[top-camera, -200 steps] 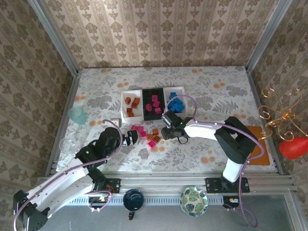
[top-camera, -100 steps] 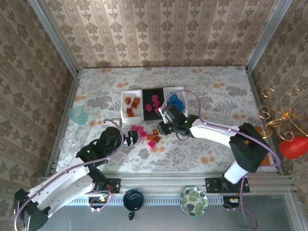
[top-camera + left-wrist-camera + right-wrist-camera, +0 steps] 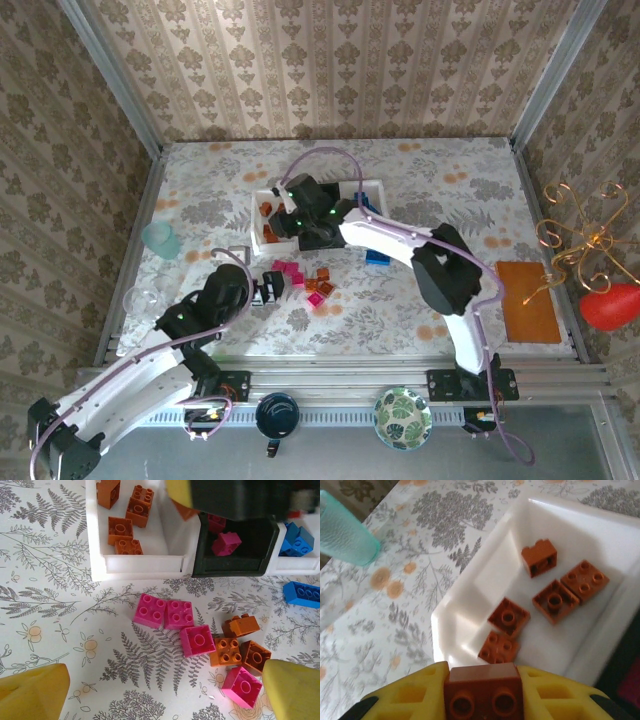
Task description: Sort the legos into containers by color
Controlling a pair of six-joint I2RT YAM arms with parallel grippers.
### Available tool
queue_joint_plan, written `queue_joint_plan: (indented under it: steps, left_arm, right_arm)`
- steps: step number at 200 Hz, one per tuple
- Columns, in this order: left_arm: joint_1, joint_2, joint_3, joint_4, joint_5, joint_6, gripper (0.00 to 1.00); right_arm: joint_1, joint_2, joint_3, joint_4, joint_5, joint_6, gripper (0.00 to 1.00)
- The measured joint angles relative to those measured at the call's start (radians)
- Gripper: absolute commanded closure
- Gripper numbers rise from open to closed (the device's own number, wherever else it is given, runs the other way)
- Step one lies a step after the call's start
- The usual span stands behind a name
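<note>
The orange brick (image 3: pixel 482 680) I am carrying sits tight between the yellow fingers (image 3: pixel 405 697) of the right gripper (image 3: pixel 482 700). It hangs over the near edge of the left white tray (image 3: pixel 465 625). A second ago this gripper was down by the loose pile in front of that tray, with its fingers wider. Now it has swung up and across, and they pinch the brick. The brick is small and dark orange, and two round studs show on it. Inside the tray lie five more orange bricks (image 3: pixel 508 617), spread out. Just right of that tray is the black tray (image 3: pixel 230 566) with pink bricks (image 3: pixel 226 542) in it. Past that is the other white tray (image 3: pixel 295 566) with blue bricks (image 3: pixel 297 539). One blue brick (image 3: pixel 302 594) lies on the cloth just in front of it. The loose pile (image 3: pixel 196 640) has four pink and three orange bricks close together. The left gripper (image 3: pixel 162 692) hangs over the pile with fingers wide apart, holding nothing, same as before. A teal cup (image 3: pixel 345 530) stands left of the left white tray, well apart.
</note>
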State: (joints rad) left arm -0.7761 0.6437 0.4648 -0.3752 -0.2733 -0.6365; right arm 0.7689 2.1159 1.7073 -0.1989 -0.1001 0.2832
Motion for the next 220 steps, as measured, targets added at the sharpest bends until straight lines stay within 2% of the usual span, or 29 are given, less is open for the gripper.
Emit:
queue_joint_plan:
  steps: [9,25,39,75,100,133,155,189,220]
  left_arm:
    - [0.000,0.000,0.000,0.000,0.000,0.000,0.00]
    - [0.000,0.000,0.000,0.000,0.000,0.000,0.00]
    - [0.000,0.000,0.000,0.000,0.000,0.000,0.00]
    - [0.000,0.031,0.000,0.001,0.004,0.000,0.00]
    - [0.006,0.090,0.003,0.006,0.021,0.001,0.01]
    - [0.006,0.239,0.047,0.033,0.076,0.024,0.18]
    - [-0.003,0.350,0.069,0.070,0.118,0.042,0.20]
    - [-0.102,0.507,0.117,0.100,0.146,0.080,0.16]
    - [-0.195,0.618,0.159,0.117,0.146,0.116,0.24]
  right_arm:
    - [0.000,0.047,0.060,-0.016,0.010,0.000,0.62]
    - [-0.001,0.101,0.143,-0.043,0.025,-0.005,0.45]
    - [-0.003,0.132,0.200,-0.060,0.036,-0.003,0.36]
    - [-0.012,0.126,0.208,-0.058,0.044,0.007,0.33]
    - [-0.014,0.038,0.068,-0.024,0.046,0.008,0.32]
    - [-0.014,-0.151,-0.182,0.036,0.061,0.013,0.32]
    - [-0.018,-0.270,-0.330,0.071,0.074,0.019,0.32]
    - [-0.046,-0.403,-0.535,0.114,0.088,0.044,0.32]
    - [-0.102,-0.485,-0.679,0.128,0.094,0.073,0.32]
